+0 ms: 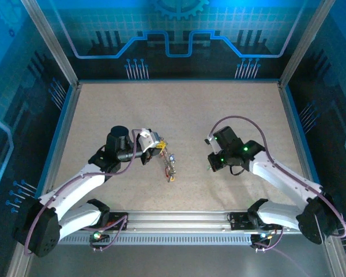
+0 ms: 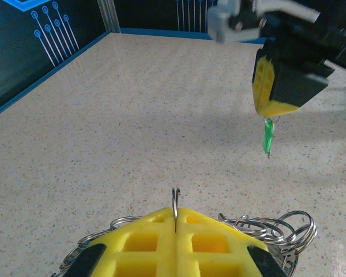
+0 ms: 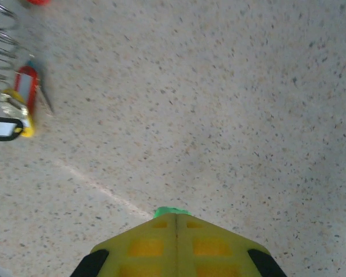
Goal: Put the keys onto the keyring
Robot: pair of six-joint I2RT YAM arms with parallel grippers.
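Keyring (image 2: 175, 199) count: one, pinched edge-on in the left gripper's (image 2: 176, 222) fully closed yellow fingers (image 2: 144, 239), with small split rings (image 2: 288, 228) bunched around it. One green-tagged key (image 2: 268, 135) hangs right of the keyring, not touching it, clamped in the closed right gripper (image 2: 272, 109). Other keys (image 1: 170, 167) trail off the keyring's near side, too blurry to count.

Bright, even overhead light, soft shadows, blurred close foregrounds and edges.
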